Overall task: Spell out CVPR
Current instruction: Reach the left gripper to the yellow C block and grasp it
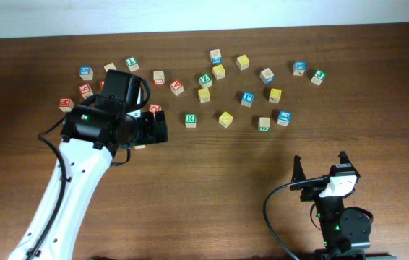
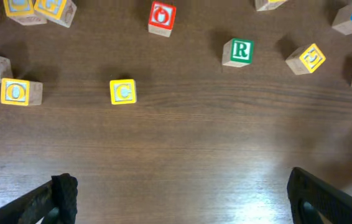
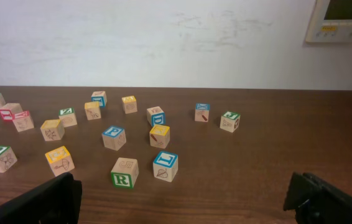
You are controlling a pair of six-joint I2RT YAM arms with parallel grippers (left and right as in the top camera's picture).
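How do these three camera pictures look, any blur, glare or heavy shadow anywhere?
Overhead: even light, sharp, only the white strip along the top is washed out. Left wrist: the yellow C block is crisp; the left gripper is dark and blurred. Right wrist: bright wall, no glare on the table, right gripper dark.

Table (image 2: pixel 194 143) — dark wood, grain visible, smooth with a low sheen; C block (image 2: pixel 123 91) and R block (image 2: pixel 238 51) — pale bare wood sides, painted faces, matt; left arm (image 1: pixel 56 198) shell white, smooth, looks plastic; left gripper (image 2: pixel 179 199) fingers (image 2: pixel 64 194) matt black; wall (image 3: pixel 163 43) matt white, scuffed.
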